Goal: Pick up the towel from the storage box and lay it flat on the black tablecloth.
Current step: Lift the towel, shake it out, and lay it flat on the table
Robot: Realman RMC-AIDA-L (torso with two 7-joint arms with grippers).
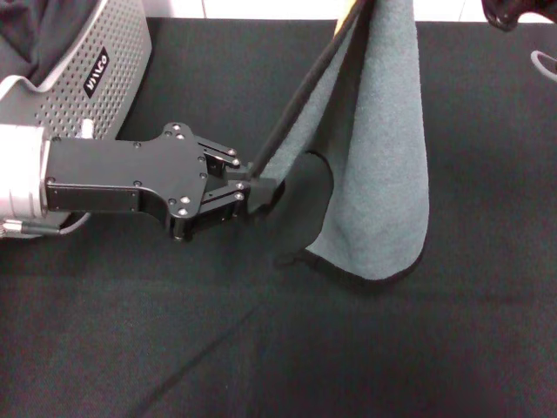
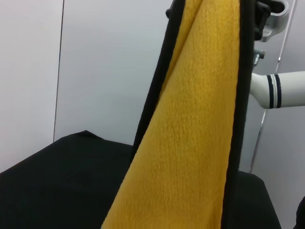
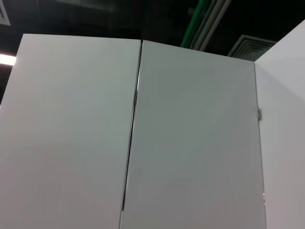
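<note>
Hanging closest to the head camera, the towel (image 1: 383,148) drops from the top edge of the frame, right of centre, as a long grey-green fold with thin black edging. Its lower, rounded end sags to the black tablecloth (image 1: 261,348) around the centre right of the frame; whether it actually touches the cloth there cannot be told. Its upper end runs out of the picture at the top, so what holds it up there is not visible.

At the left of centre, the left gripper (image 1: 261,190) reaches in from the left edge, held well above the tablecloth, its 2 black fingers clenched on the towel's black-edged left border. In the left wrist view the towel (image 2: 190,124) fills the middle of the frame as a yellow-orange face with black edging on both sides, and the black tablecloth (image 2: 62,181) lies across the lower left.

At the upper left corner of the head view sits the storage box (image 1: 78,78), light grey with perforated sides and a small black label.

Only a dark shape at the upper right corner of the head view may be the right gripper; that gripper is closed and raised high over the table.
</note>
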